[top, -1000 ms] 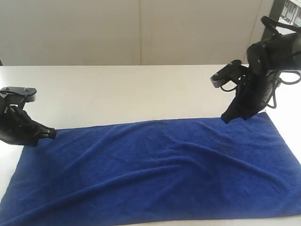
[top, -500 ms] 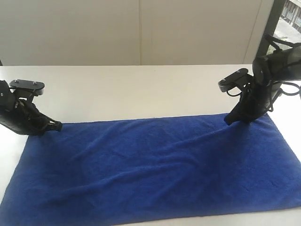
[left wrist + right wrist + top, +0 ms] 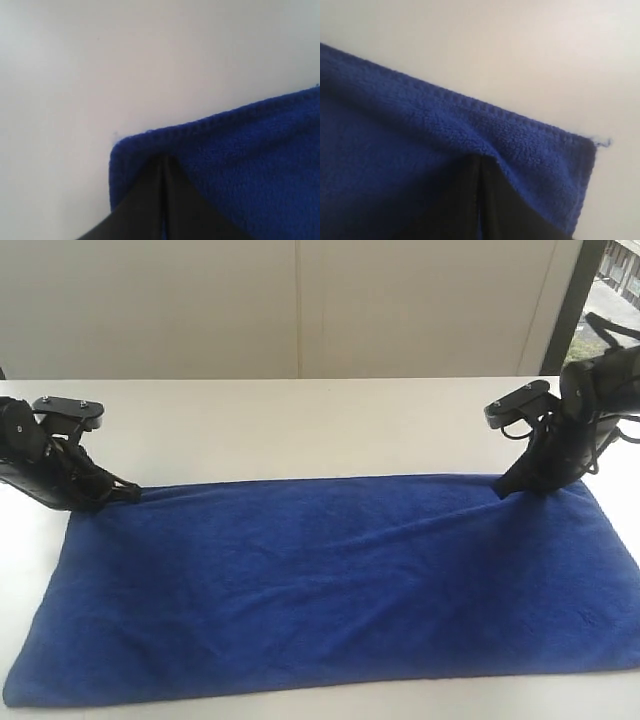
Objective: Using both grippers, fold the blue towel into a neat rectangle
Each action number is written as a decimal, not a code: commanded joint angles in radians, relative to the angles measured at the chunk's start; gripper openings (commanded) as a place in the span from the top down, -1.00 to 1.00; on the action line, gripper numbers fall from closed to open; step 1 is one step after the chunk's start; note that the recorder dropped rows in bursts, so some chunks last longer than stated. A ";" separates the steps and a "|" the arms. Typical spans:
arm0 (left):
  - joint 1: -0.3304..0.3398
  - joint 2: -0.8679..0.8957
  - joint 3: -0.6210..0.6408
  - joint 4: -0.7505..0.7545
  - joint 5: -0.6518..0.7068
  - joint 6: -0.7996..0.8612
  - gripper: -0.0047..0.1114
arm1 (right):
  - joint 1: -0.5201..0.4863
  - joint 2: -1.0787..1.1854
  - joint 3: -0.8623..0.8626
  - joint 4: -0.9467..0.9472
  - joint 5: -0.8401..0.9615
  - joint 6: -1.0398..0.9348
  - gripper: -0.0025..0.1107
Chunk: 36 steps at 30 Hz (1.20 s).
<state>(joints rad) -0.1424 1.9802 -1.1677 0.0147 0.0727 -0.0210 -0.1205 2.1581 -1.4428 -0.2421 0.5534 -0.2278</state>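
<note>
The towel (image 3: pixel 330 590) lies spread nearly flat on the table (image 3: pixel 300 430), long side across the view, its near edge by the table's front edge and soft creases running along its middle. At its far left corner the left tool (image 3: pixel 125 493) leans down, fingers pressed together and pinching the cloth just inside the hem. At the far right corner the right tool (image 3: pixel 503 487) does the same, fingers pressed together on the cloth, which puckers around the tips. A loose thread (image 3: pixel 602 143) sticks out from that corner. Beyond lies bare table, then a pale wall (image 3: pixel 300 300).
</note>
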 commanded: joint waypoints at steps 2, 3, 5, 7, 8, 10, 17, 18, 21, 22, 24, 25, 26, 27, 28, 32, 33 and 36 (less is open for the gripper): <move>0.000 0.031 -0.022 0.002 0.084 0.002 0.92 | -0.025 0.017 0.008 -0.014 -0.021 -0.005 0.96; 0.000 0.031 -0.022 0.002 0.084 0.002 0.92 | -0.025 0.017 0.008 -0.014 -0.025 -0.005 0.96; 0.000 0.032 -0.021 0.002 0.090 0.002 0.92 | -0.025 0.017 0.008 -0.012 -0.035 -0.005 0.96; 0.000 0.032 -0.021 0.002 0.096 0.002 0.92 | -0.025 0.013 0.008 -0.010 -0.039 -0.005 0.96; 0.000 0.032 -0.021 0.002 0.096 0.002 0.92 | -0.025 0.009 0.008 -0.005 -0.043 -0.005 0.96; 0.000 0.032 -0.021 0.002 0.096 0.000 0.92 | -0.025 -0.001 0.008 -0.004 -0.043 -0.005 0.96; 0.000 0.032 -0.021 0.002 0.096 -0.002 0.92 | -0.025 -0.053 0.008 0.002 -0.044 -0.005 0.96; 0.000 0.032 -0.021 0.002 0.096 -0.002 0.92 | -0.025 -0.057 0.008 0.002 -0.044 -0.008 0.96; 0.000 0.032 -0.021 0.002 0.096 -0.002 0.92 | -0.025 -0.072 0.008 0.002 -0.044 -0.022 0.88; 0.000 0.032 -0.021 0.002 0.096 0.000 0.92 | -0.025 -0.073 0.008 0.002 -0.044 -0.022 0.82; 0.000 0.032 -0.021 0.016 0.096 0.002 0.89 | -0.025 -0.077 0.008 0.002 -0.046 -0.022 0.70; 0.000 0.032 -0.021 0.021 0.096 0.002 0.83 | -0.025 -0.078 0.008 0.002 -0.039 -0.022 0.66; 0.000 0.032 -0.021 0.021 0.092 0.002 0.77 | -0.025 -0.080 0.008 0.002 -0.032 -0.022 0.64; 0.000 0.027 -0.021 0.021 0.082 0.002 0.70 | -0.025 -0.083 0.008 0.002 -0.025 -0.022 0.63; 0.000 0.023 -0.021 0.021 0.074 0.002 0.63 | -0.025 -0.085 0.008 0.002 -0.020 -0.022 0.64; 0.000 -0.029 -0.021 0.023 0.038 0.002 0.44 | -0.025 -0.095 0.008 0.002 -0.015 0.000 0.66; 0.000 -0.046 -0.021 0.026 0.026 0.002 0.41 | -0.025 -0.103 0.008 0.002 -0.013 0.002 0.66; 0.000 -0.096 -0.021 0.047 0.018 0.002 0.39 | -0.025 -0.128 0.008 0.002 -0.003 0.007 0.66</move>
<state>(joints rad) -0.1424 1.9422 -1.1929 0.0466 0.0994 -0.0210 -0.1397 2.0604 -1.4428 -0.2421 0.5425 -0.2282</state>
